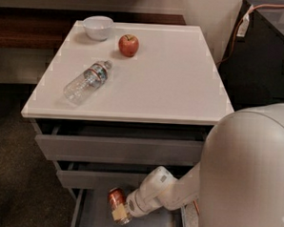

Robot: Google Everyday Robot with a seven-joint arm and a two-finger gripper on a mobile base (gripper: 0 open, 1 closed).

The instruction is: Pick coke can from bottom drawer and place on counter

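Dark carpet (10, 175) lies around a grey cabinet whose bottom drawer (75, 212) stands pulled out beneath two taller drawers (116, 150), both slightly ajar. In the drawer's opening the coke can (116, 199) shows red-brown sides and a silvery top rim, and it leans a little. The gripper (119, 210) sits at the can's lower half with a tan finger pad (118, 214) laid across it, its jaws closed around the can. The white arm (162, 188) reaches in from the right. The lower edge of the drawer above hangs just over the can's top. On the counter (181, 89), a white bowl (98, 27), a red apple (128, 45) and a water bottle (86, 82) lying on its side occupy the left and back. The right half is plain white surface out to its thin edge.
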